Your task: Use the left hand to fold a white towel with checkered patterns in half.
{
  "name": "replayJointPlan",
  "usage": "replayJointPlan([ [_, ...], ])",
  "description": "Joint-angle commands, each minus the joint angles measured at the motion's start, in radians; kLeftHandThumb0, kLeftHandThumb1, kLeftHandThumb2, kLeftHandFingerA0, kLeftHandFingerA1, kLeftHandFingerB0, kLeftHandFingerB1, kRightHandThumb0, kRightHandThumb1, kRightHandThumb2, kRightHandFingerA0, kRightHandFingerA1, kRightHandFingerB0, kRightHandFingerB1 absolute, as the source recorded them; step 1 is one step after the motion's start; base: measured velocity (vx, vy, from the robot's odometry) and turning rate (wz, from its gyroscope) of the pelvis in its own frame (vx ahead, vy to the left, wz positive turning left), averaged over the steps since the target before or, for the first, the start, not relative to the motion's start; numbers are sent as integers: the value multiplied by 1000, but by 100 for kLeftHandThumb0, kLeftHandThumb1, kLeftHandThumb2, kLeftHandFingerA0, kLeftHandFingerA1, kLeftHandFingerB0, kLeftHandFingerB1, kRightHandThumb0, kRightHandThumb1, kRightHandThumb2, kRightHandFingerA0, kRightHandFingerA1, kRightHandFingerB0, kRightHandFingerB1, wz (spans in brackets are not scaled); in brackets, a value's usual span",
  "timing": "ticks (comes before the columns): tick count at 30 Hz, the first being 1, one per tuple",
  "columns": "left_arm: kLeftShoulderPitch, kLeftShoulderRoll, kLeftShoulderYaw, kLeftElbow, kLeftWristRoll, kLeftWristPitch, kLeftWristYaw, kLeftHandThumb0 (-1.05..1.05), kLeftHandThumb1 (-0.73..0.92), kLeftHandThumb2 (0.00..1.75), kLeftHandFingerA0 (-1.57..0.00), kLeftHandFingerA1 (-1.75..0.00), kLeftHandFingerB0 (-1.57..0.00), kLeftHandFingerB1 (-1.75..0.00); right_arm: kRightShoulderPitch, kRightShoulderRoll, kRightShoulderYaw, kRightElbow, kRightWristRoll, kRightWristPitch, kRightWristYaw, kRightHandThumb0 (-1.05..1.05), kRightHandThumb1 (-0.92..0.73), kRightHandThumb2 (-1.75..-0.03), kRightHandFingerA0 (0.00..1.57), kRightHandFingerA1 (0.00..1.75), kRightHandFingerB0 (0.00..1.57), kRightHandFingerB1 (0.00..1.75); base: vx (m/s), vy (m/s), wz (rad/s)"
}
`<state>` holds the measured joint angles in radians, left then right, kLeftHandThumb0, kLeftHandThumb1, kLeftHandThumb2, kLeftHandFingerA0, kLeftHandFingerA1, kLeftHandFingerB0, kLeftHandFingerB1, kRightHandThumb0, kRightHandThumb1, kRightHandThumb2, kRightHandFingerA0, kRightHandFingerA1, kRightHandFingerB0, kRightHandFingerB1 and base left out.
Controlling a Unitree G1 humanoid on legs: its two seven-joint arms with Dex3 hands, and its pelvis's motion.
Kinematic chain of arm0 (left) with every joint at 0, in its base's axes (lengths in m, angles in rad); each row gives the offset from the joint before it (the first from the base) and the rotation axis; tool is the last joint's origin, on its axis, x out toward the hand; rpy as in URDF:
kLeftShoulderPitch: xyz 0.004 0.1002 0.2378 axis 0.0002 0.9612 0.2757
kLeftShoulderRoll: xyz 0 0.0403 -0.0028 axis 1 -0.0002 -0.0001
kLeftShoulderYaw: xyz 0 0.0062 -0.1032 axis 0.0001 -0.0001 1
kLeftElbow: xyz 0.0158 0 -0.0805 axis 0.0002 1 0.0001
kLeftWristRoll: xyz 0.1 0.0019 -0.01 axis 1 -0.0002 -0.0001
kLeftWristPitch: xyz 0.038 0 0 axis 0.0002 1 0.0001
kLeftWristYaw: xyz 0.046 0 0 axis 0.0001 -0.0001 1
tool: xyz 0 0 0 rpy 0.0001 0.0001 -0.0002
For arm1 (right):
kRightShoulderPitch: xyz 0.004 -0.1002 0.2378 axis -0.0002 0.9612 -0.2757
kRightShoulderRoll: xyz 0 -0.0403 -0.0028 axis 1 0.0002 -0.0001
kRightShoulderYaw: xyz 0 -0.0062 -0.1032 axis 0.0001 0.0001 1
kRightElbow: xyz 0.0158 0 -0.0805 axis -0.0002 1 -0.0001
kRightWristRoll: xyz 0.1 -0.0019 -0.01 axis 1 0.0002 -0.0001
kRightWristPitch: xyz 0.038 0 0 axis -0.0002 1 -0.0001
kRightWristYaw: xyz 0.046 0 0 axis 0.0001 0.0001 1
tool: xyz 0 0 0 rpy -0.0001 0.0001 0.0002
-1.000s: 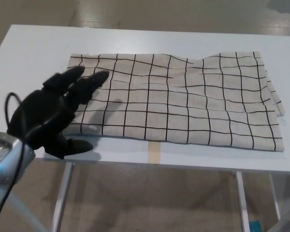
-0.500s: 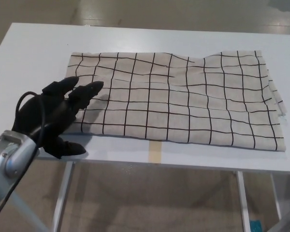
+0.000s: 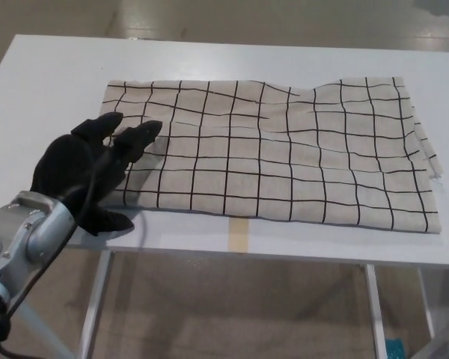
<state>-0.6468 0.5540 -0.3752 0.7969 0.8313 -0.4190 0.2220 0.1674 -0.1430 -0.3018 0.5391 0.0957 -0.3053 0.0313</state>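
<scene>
At the lower left of the frame a grey metal forearm (image 3: pixel 22 239) with a black cable rises toward the black left hand (image 3: pixel 86 172), which sits over the near left corner of the white tabletop (image 3: pixel 52 82). Its fingers (image 3: pixel 138 136) are spread apart and hold nothing; the two thick ones reach up and to the right so that their tips lie over the left margin of the white cloth towel with a black checkered grid (image 3: pixel 284 153), while the thumb points right along the tabletop's near edge, just below the towel's near left corner. The fingertips hover above the cloth. The towel lies spread across the middle of the tabletop, its near edge running close and roughly parallel to the tabletop's front edge, with a narrow white strip left between them. A short strip of tan tape (image 3: pixel 239 235) sits on that strip at the centre. The towel's right edge looks layered and slightly frayed, near the tabletop's right side. Its far edge waves a little, and beyond it a broad band of bare white surface runs to the tabletop's far edge. Under the tabletop, pale metal legs (image 3: pixel 97 299) stand on a beige floor (image 3: pixel 232 314).
</scene>
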Motion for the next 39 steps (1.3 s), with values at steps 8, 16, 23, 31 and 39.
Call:
replayJointPlan([
  [8, -11, -38, -79, 26, 45, 50, 52, -58, 38, 74, 0, -11, 0, -16, 24, 4, 2, -23, 5, 21, -14, -42, -75, -63, 34, 41, 39, 35, 0, 0, 0],
  [16, -2, -52, -159, 45, 96, 107, 87, -56, 38, 75, 0, -19, 0, -20, 32, 4, -2, -26, 23, 19, 1, -42, -75, -62, 35, 42, 40, 36, 0, 0, 0],
  [23, -39, -81, -224, 129, 116, 155, 137, -60, 37, 71, -8, -17, -8, -20, 37, 10, -6, -31, 36, 23, 4, -42, -75, -62, 35, 42, 40, 36, 0, 0, 0],
  [31, -115, -117, -291, 236, 124, 187, 167, -56, 37, 74, -4, -26, -4, -29, 45, 21, -14, -43, 53, 26, 4, -42, -74, -61, 34, 41, 45, 37, 0, 0, 0],
  [39, -213, -175, -360, 345, 136, 223, 186, -58, 50, 67, -8, -30, -8, -31, 63, 24, -9, -67, 52, 34, 4, -42, -73, -61, 31, 39, 47, 38, 0, 0, 0],
])
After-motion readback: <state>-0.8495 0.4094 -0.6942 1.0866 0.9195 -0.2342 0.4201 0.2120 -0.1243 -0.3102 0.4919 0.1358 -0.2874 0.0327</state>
